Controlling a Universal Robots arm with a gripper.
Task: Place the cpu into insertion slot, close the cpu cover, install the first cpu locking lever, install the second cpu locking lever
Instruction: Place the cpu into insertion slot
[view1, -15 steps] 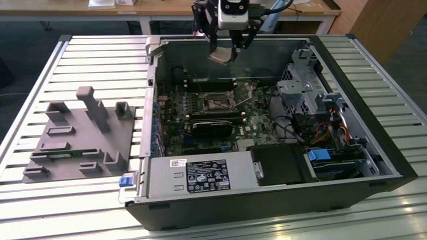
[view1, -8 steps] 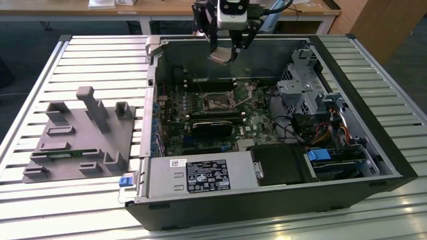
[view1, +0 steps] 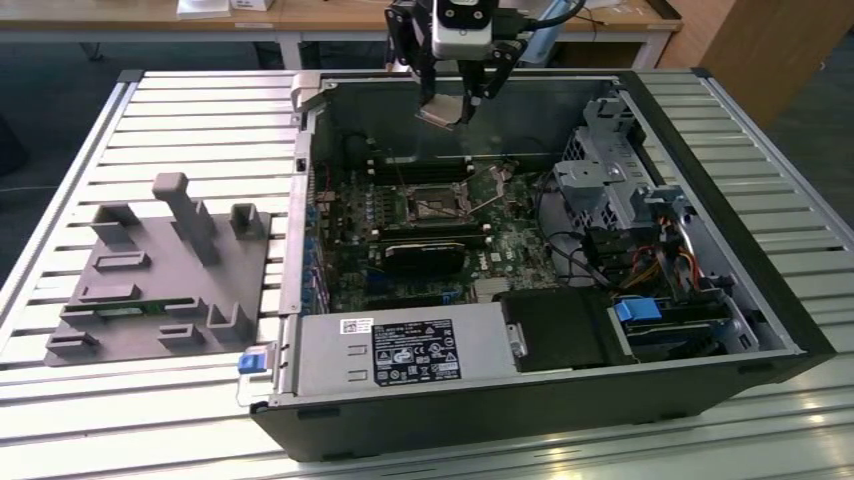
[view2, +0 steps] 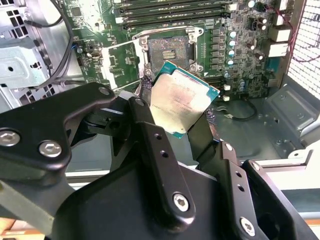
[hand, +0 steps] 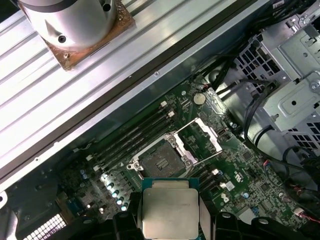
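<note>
**Cpu gripped, high over the open insertion slot**
Your end effector (view1: 447, 105) is clamped on the cpu (view2: 182, 102) by its edges. It hangs well above the insertion slot (hand: 161, 162), roughly straight overhead. The slot is bare, and the cpu cover (hand: 210, 134) stands open just beside it.

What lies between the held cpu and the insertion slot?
Nothing: in the first wrist view the stretch between the cpu and the open insertion slot is bare.
</note>
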